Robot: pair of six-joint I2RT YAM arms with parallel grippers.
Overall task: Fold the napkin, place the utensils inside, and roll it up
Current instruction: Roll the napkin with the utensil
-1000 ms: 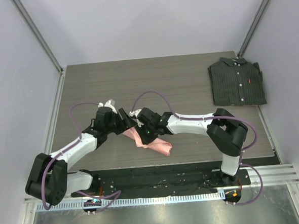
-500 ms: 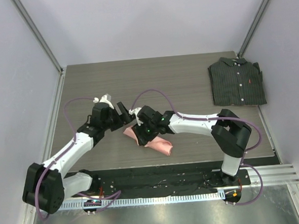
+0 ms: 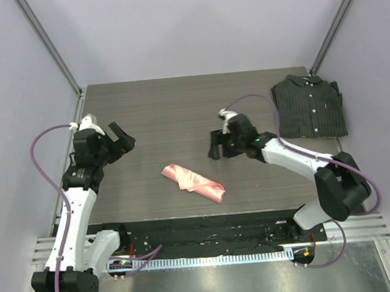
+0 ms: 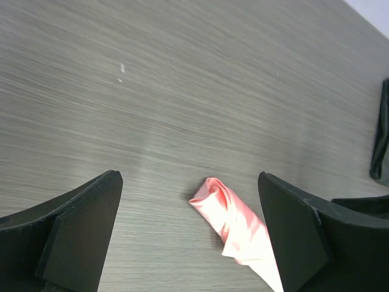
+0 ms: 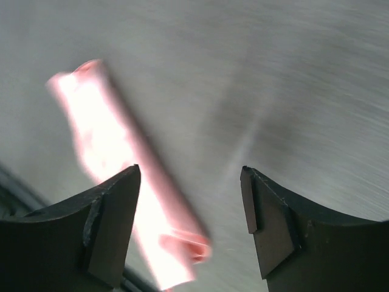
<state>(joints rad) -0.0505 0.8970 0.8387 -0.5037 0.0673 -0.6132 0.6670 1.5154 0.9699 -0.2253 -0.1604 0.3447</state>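
Observation:
The napkin (image 3: pixel 192 184) lies as a salmon-pink roll on the table near the front edge, and nothing touches it. My left gripper (image 3: pixel 123 138) hangs open well to its left, raised off the table. In the left wrist view the napkin (image 4: pixel 234 222) shows below and between the wide-apart jaws of that gripper (image 4: pixel 189 177). My right gripper (image 3: pixel 213 145) is open, up and to the right of the roll. The right wrist view shows that gripper (image 5: pixel 189 171) empty, with the blurred napkin (image 5: pixel 103 134) beyond its left finger. The utensils are hidden.
A dark pinstriped folded shirt (image 3: pixel 310 106) lies at the table's back right corner, and its edge (image 4: pixel 382 134) shows at the right of the left wrist view. Grey walls close in the table on three sides.
Both grippers have let go of the napkin and opened. The left arm swung back to the far left and the right arm drew off to the right, leaving the roll lying alone.

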